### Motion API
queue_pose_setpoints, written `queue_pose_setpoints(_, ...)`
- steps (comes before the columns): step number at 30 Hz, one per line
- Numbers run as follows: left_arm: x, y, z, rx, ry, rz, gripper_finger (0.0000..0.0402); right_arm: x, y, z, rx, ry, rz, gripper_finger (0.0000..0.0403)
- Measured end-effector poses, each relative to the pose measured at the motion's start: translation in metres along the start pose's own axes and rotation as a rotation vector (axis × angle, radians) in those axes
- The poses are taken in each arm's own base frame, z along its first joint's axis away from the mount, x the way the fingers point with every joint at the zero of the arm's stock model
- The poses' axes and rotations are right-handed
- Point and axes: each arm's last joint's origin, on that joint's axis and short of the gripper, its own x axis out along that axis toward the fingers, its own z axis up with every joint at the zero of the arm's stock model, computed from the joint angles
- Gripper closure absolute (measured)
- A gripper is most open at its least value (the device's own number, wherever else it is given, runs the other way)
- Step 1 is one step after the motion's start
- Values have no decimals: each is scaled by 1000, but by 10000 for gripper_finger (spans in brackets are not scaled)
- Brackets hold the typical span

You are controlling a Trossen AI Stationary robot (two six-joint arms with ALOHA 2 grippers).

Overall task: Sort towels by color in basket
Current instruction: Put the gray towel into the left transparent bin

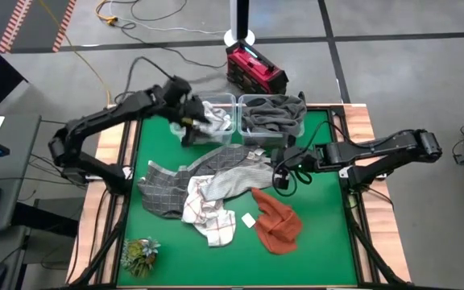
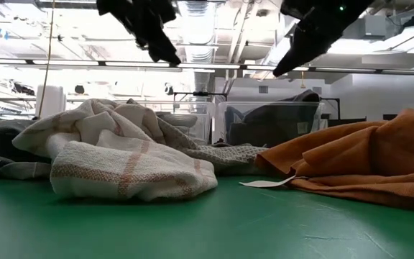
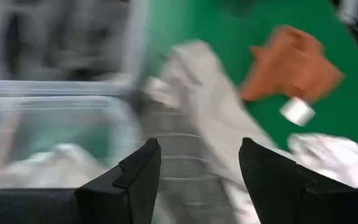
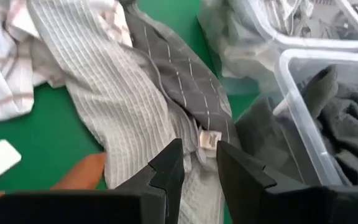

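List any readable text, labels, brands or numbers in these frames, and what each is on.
None can be read.
White tag beside the rust orange towel: blank or too small to tell.
Sewn label on the grey checked towel: print too blurred.
Red case on the floor: no legible marking.

**Even Overhead Light, One Badly Blurred Wrist View**

Ceiling strip lights [image 2: 207,29] glared white across the upper centre of the low view, leaving the arms above as dark silhouettes. The green tabletop [image 1: 321,242] was evenly lit from above, with only soft shadows under the towels [image 1: 216,189]. The left wrist view was heavily smeared throughout; only the left end effector [image 3: 199,168] at its bottom stayed sharp. The right wrist view was crisp.
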Motion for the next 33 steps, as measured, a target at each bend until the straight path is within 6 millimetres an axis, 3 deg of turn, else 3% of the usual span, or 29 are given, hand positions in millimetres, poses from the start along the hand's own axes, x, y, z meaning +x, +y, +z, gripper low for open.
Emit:
queue_pose_setpoints(4, 29, -40, 5, 13, 110, -76, 194, 0, -1, -4, 10, 43, -3, 275)
queue_pose_setpoints(8, 64, -78, 6, 49, 224, -28, 194, -1, -6, -15, 55, 148, -35, 275)
queue_pose_setpoints(14, 106, -115, -2, 50, 343, 6, 194, -13, -15, -30, 148, 225, -113, 279)
queue_pose_setpoints(24, 153, -136, -11, -23, 346, -10, 194, -38, -29, -54, 193, -4, -105, 289)
queue_pose_setpoints(33, 196, -146, -43, -13, 519, -13, 194, -47, -32, -58, 219, -71, -99, 290)
